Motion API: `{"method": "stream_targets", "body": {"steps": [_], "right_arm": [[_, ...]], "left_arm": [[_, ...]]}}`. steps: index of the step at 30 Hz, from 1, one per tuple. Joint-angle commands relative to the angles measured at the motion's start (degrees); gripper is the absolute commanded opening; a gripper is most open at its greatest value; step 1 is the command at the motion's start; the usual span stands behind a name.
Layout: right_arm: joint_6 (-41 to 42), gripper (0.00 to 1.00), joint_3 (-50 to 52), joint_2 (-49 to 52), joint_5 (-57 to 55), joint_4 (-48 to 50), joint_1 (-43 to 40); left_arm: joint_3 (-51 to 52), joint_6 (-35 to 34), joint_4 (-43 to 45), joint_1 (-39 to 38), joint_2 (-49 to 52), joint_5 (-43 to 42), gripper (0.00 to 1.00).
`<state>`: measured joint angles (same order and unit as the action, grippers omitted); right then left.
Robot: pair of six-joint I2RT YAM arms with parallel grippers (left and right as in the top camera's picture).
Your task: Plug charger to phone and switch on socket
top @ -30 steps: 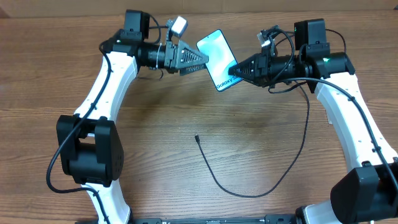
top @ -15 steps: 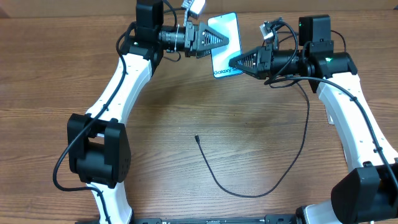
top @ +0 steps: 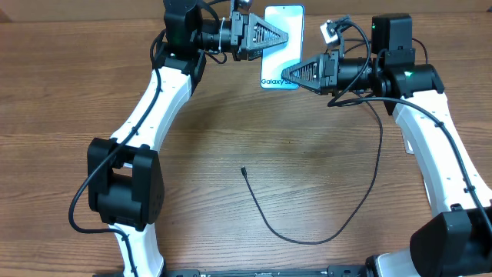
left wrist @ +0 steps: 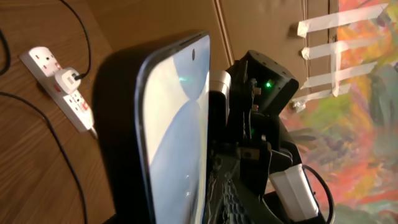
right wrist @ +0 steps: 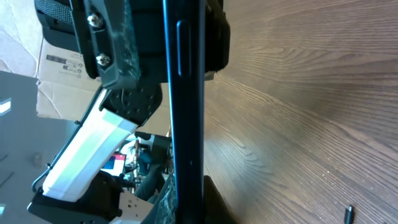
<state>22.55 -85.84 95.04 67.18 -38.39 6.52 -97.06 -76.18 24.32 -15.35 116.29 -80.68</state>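
Phone (top: 281, 21) at far centre, clamped by right gripper (top: 284, 75); left gripper (top: 290, 35) fingers narrow around it, grip unclear.

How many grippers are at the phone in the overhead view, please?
2. The left gripper is at the upper part of the phone, coming in from the side. The right gripper grips its lower part. No other gripper is in view.

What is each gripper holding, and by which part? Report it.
The phone is clamped by the right gripper at its lower end, near the lettering. The left gripper straddles its upper part; whether it grips cannot be told.
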Motion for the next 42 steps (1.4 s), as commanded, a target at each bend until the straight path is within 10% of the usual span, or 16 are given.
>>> {"method": "stream_targets", "body": {"steps": [1,16,19,24,34,42], "right_arm": [[1.66,0.04,0.04,0.35,-4.57,0.50,0.63],[1.40,0.04,0.04,0.35,-4.55,-0.02,0.63],[-1.03,0.20,0.04,0.35,-4.59,-1.84,0.42],[-5.01,0.79,0.04,0.35,-4.52,-4.66,-1.62],[-10.43,1.00,0.04,0.35,-5.42,-13.27,-9.33],[-11.06,1.00,0.07,0.35,-35.12,-26.97,-9.46]], "left_arm": [[-1.27,-1.88,1.36,-2.99,-1.33,-6.19,0.29],[-1.27,-1.81,1.44,-3.37,-1.33,-6.97,0.04],[-1.27,-0.76,1.44,-3.02,-1.29,-6.01,0.04],[-1.18,7.21,-2.73,-2.56,-1.27,-6.67,0.04],[3.37,29.62,-40.70,-2.51,-1.25,1.38,0.04],[7.02,32.46,-74.90,-4.02,-1.25,22.80,0.04]]}}
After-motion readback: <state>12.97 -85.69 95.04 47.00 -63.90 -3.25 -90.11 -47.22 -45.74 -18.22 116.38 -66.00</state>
